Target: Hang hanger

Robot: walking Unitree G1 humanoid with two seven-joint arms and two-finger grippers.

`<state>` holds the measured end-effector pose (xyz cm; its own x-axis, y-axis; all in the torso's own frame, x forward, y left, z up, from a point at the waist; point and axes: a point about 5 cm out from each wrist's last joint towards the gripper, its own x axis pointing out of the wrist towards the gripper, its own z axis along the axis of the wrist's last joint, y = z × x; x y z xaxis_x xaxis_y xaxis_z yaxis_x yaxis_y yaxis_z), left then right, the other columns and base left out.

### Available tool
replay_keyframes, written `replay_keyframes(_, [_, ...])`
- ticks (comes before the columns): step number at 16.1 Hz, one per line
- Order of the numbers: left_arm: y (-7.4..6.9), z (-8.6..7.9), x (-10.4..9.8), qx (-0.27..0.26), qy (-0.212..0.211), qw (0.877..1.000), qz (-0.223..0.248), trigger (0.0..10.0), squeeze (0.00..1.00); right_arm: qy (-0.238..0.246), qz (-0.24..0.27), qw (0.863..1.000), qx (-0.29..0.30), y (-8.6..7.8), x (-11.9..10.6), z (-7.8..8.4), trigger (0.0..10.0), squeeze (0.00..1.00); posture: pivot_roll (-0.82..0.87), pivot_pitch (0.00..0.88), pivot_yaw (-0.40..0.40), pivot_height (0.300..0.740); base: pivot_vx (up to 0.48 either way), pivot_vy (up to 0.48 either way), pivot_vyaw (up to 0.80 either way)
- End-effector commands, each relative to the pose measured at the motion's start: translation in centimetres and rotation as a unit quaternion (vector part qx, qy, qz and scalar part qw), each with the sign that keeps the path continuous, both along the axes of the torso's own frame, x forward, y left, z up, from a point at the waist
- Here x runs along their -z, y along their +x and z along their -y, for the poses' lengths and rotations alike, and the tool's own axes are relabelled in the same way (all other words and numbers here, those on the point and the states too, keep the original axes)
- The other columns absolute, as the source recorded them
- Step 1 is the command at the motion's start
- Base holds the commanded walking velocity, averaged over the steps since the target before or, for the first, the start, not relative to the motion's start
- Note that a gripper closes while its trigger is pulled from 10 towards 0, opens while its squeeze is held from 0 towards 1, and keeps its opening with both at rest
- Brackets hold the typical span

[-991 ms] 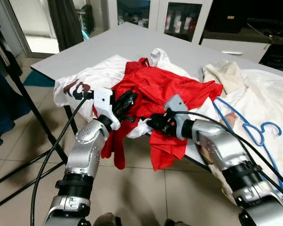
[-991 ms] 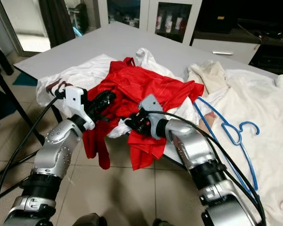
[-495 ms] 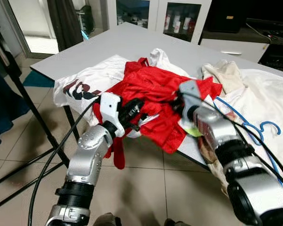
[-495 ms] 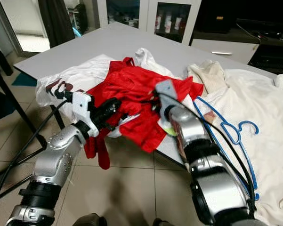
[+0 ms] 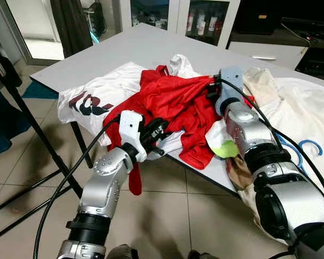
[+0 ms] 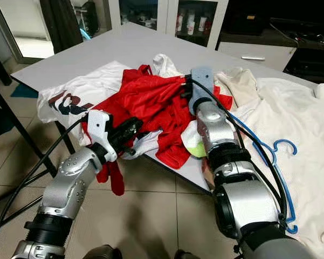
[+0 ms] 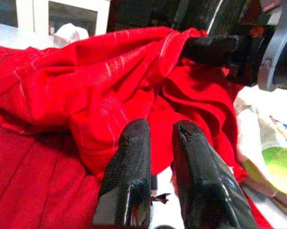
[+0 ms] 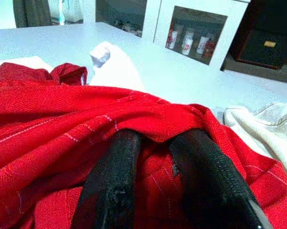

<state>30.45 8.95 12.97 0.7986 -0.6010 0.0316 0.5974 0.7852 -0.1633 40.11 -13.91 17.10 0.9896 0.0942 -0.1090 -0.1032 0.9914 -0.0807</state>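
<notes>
The right hand (image 6: 186,85) has dragged the red garment (image 6: 151,100) across the table (image 6: 97,54).
</notes>
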Motion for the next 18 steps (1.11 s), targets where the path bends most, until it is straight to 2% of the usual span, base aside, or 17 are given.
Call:
replay_keyframes(1, [-0.2, 0.6, 0.1, 0.009, 0.000, 1.000, -0.002, 10.0, 0.00, 0.016, 0.015, 1.000, -0.007, 0.1, -0.7, 0.2, 10.0, 0.00, 0.13, 0.018, -0.017, 0.740, 0.000, 0.000, 0.00])
replay_keyframes(2, [-0.2, 0.7, 0.3, 0.011, 0.002, 1.000, -0.004, 10.0, 0.00, 0.034, 0.018, 0.999, -0.017, -0.1, -0.5, 0.3, 10.0, 0.00, 0.12, 0.018, -0.013, 0.740, 0.000, 0.000, 0.00])
replay_keyframes(3, [-0.1, 0.8, 0.2, 0.009, 0.001, 1.000, -0.005, 10.0, 0.00, 0.023, 0.014, 1.000, -0.010, -0.3, -0.1, 1.0, 10.0, 0.00, 0.12, 0.017, -0.012, 0.740, 0.000, 0.000, 0.00])
replay_keyframes(4, [-0.1, 1.0, 0.2, 0.009, 0.000, 1.000, -0.005, 10.0, 0.00, 0.026, 0.007, 1.000, 0.004, -0.5, 0.3, 2.0, 10.0, 0.27, 0.12, 0.017, -0.011, 0.740, 0.000, 0.000, 0.00])
replay_keyframes(5, [-0.1, 1.0, 0.3, 0.006, 0.002, 1.000, -0.006, 10.0, 0.00, 0.031, -0.002, 0.999, 0.017, -0.8, 0.7, 3.2, 10.0, 1.00, 0.12, 0.016, -0.006, 0.740, 0.000, 0.000, 0.00])
replay_keyframes(6, [-0.1, 1.1, 0.4, -0.001, -0.001, 1.000, -0.009, 10.0, 0.00, 0.038, -0.013, 0.999, -0.002, -1.2, 1.1, 3.9, 10.0, 1.00, 0.11, 0.017, 0.003, 0.740, 0.000, 0.000, 0.00])
replay_keyframes(7, [-0.1, 1.1, 0.4, -0.002, -0.002, 1.000, -0.011, 10.0, 0.00, 0.039, -0.019, 0.999, -0.022, -1.4, 1.2, 3.8, 10.0, 1.00, 0.11, 0.015, 0.006, 0.740, 0.000, 0.000, 0.00])
replay_keyframes(8, [-0.2, 1.3, 0.5, 0.001, 0.000, 1.000, -0.012, 10.0, 0.00, 0.039, -0.027, 0.996, -0.070, -2.1, 1.4, 3.6, 10.0, 0.00, 0.11, 0.014, 0.011, 0.740, 0.000, 0.000, 0.00])
replay_keyframes(9, [-0.2, 1.3, 0.6, 0.004, 0.002, 1.000, -0.013, 10.0, 0.00, 0.041, -0.030, 0.994, -0.099, -2.5, 1.4, 3.4, 10.0, 0.00, 0.11, 0.012, 0.013, 0.740, 0.000, 0.000, 0.00])
replay_keyframes(11, [0.2, 1.0, 0.4, -0.006, 0.007, 1.000, -0.007, 10.0, 0.00, 0.043, 0.002, 0.987, -0.155, -3.6, 0.0, 3.4, 10.0, 0.00, 0.10, 0.007, 0.024, 0.740, 0.000, 0.000, 0.00])
replay_keyframes(13, [0.5, 0.8, 0.4, -0.018, 0.007, 1.000, -0.003, 10.0, 0.00, 0.050, 0.012, 0.982, -0.184, -4.2, -0.7, 3.5, 10.0, 0.00, 0.09, 0.001, 0.030, 0.740, 0.000, 0.000, 0.00])
replay_keyframes(16, [1.0, 0.7, 0.0, -0.039, 0.003, 0.999, 0.007, 10.0, 0.00, 0.051, 0.019, 0.965, -0.257, -5.9, -1.3, 3.6, 10.0, 0.00, 0.09, 0.000, 0.033, 0.740, 0.000, 0.000, 0.00])
replay_keyframes(17, [1.3, 0.5, -0.1, -0.054, -0.001, 0.998, 0.011, 10.0, 0.00, 0.068, 0.062, 0.973, -0.213, -5.6, -2.5, 4.5, 10.0, 0.00, 0.08, 0.000, 0.033, 0.740, 0.000, 0.000, 0.00])
replay_keyframes(18, [1.5, 0.3, -0.1, -0.069, -0.005, 0.998, 0.011, 10.0, 0.00, 0.110, 0.092, 0.977, -0.156, -5.2, -3.2, 5.5, 10.0, 0.00, 0.08, 0.000, 0.033, 0.740, 0.000, 0.000, 0.00])
